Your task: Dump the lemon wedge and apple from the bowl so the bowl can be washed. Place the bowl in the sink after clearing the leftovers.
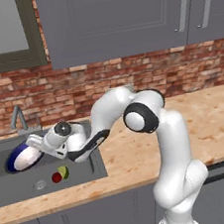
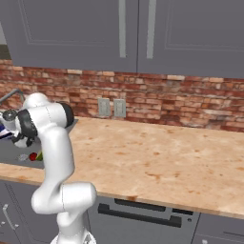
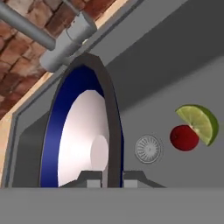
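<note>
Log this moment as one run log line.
gripper: shut on bowl, tilted over sink | apple, lemon wedge: on sink floor

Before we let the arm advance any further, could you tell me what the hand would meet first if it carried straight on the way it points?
Apart from the bowl clamped on its rim, the hand would probably meet the sink floor; depth is unclear.
</note>
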Motion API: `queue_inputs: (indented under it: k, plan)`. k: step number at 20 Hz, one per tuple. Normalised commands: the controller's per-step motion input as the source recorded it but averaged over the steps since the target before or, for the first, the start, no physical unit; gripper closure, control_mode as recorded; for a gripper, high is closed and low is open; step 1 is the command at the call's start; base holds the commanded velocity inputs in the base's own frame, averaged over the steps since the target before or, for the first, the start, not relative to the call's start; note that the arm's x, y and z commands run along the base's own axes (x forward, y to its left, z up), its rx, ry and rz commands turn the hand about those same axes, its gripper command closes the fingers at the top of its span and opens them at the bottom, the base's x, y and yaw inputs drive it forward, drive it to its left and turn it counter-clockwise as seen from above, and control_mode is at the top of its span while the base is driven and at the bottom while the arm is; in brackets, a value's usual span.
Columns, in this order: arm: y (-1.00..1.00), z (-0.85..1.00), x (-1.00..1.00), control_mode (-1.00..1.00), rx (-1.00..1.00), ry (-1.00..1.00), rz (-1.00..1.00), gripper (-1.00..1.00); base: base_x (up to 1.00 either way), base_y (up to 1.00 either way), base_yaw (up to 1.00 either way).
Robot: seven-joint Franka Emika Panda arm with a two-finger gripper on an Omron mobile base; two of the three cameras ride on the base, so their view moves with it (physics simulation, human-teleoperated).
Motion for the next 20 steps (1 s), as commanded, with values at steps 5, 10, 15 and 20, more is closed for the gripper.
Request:
queue_inputs:
  k: [5, 10, 15, 20]
  plan:
    - [0.01, -0.04, 0.0, -1.0, 0.11, 0.28, 0.16, 1.0, 0.0, 0.0, 0.0]
    - [0.18, -0.05, 0.06, -1.0, -0.02, 0.04, 0.0, 1.0, 0.0, 0.0, 0.0]
    - [0.41, 0.01, 0.46, -1.0, -0.08, 0.18, 0.0, 1.0, 0.0, 0.0, 0.0]
    - [0.23, 0.05, 0.61, -1.0, -0.1, 0.3, 0.01, 1.0, 0.0, 0.0, 0.0]
